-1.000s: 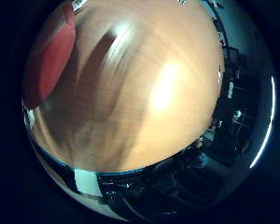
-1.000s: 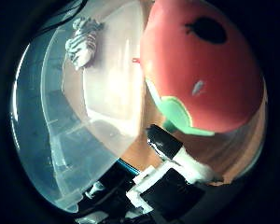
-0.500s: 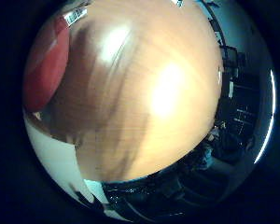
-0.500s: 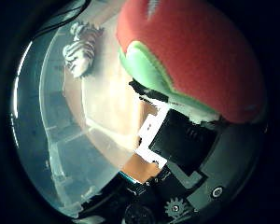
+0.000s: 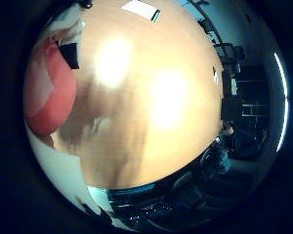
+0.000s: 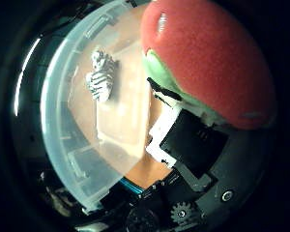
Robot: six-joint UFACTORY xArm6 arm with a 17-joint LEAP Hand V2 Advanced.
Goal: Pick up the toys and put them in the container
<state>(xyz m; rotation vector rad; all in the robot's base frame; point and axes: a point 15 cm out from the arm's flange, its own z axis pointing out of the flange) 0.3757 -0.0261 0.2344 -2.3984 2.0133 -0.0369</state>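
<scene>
— Compared with a second ago, we see the red toy (image 6: 208,63) filling about as much of the thumb-side view, and black and white parts of the hand (image 6: 193,145) still sit right under it. The clear container (image 6: 58,130) has slid across the view, though that is our own camera travelling with the palm.

— Where do we have the toy now?

— Close against the palm. It is a rounded red piece with a green band along its lower edge, and a finger of the hand presses up against that green edge. On the little-finger side we catch its red flank again at the rim of the view, with a black fingertip (image 5: 69,54) touching it. We read the fingers as curled round the toy, holding it.

— And the container?

— We look down into it beside the toy. Its curved rim and ribbed wall arc around a striped grey-and-white toy (image 6: 101,77) lying on the container floor, near the wall and well apart from the red toy. Most of that floor around the striped toy is open.

— What about the table?

— We see the wooden tabletop (image 5: 156,107) spread wide on the little-finger side, bare wood but for a white card-like thing, across to its far edge, where the dark room begins.
</scene>
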